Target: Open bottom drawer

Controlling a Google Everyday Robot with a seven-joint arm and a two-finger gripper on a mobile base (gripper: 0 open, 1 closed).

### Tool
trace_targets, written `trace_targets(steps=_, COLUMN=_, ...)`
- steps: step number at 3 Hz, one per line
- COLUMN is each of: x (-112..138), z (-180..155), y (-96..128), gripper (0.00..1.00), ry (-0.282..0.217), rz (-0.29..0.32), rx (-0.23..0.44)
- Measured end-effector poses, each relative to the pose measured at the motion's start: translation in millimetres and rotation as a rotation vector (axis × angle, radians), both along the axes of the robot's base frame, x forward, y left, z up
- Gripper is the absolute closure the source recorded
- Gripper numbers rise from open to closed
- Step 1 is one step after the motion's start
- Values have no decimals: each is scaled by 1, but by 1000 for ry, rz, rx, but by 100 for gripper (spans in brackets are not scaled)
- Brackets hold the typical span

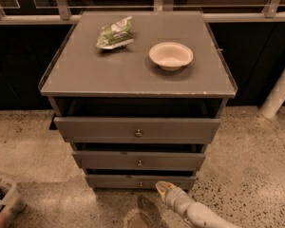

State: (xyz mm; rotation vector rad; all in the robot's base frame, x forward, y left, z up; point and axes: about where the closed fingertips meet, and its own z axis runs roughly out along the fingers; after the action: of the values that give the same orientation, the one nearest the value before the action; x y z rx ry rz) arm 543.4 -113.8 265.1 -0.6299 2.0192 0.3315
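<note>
The grey cabinet point(133, 75) has three drawers. The bottom drawer point(109, 181) has the narrowest front, low near the floor, with a small round metal knob point(140, 184) at its centre. Its front stands out only slightly. My gripper point(162, 187) comes in from the lower right on a white arm. Its yellowish tip sits just right of the knob, in front of the bottom drawer's front, level with it. The middle drawer point(139, 160) and top drawer point(137, 130) stand slightly out above.
On the cabinet top lie a green snack bag point(115, 32) and a cream bowl point(171, 55). A bin with cans point(1, 201) stands on the speckled floor at lower left. A white post point(280, 89) stands at right. Pale railing runs behind.
</note>
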Motion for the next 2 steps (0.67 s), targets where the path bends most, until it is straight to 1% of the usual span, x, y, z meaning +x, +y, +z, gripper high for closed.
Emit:
trace_targets(steps=1, x=24, z=-16, y=5, gripper=100, ry=-24, rz=-26, rx=-11)
trace_targets(steps=2, x=53, z=-25, y=0, gripper=100, ry=-57, rz=-79, rx=-27)
